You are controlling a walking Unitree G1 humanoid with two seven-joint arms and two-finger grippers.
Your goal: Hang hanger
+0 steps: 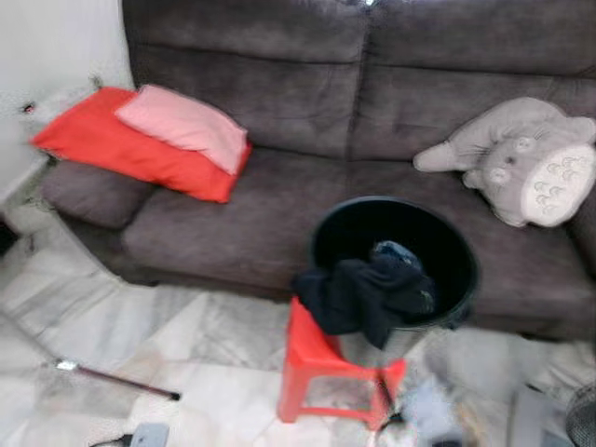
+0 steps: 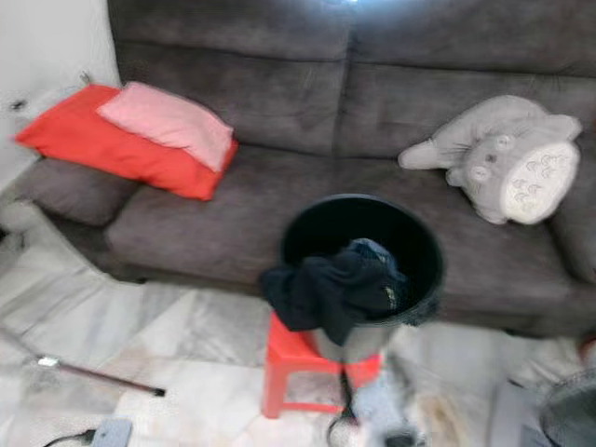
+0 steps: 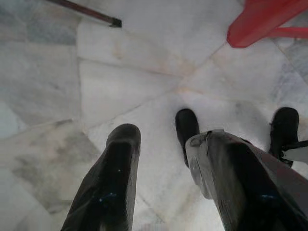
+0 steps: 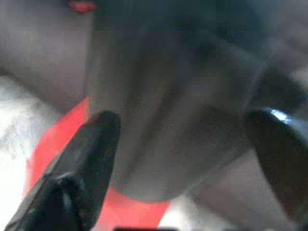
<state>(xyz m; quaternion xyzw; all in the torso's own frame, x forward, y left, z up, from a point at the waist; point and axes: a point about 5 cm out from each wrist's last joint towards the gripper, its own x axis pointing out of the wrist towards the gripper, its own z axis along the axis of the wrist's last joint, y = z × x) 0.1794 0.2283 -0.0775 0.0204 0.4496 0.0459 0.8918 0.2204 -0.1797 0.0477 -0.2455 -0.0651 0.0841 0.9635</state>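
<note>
On the grey fabric sofa (image 1: 279,214) lie a red cushion (image 1: 112,149) at its left end and a grey plush toy (image 1: 521,158) at its right. In front, a black round bucket (image 1: 438,233) with dark clothes (image 1: 368,293) stands on a red plastic stool (image 1: 317,363). Left tool (image 3: 166,144) hangs open above the marble floor (image 3: 72,72); right tool (image 4: 180,139) is open near the blurred bucket. I cannot make out any hanger.

Dark grey sofa (image 1: 279,186), white marble floor (image 1: 140,345), white wall (image 1: 56,47)

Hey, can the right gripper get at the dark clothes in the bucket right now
Probably yes. The right gripper is open and faces the bucket on the red stool at close range. The clothes drape over the rim, with nothing covering them.
</note>
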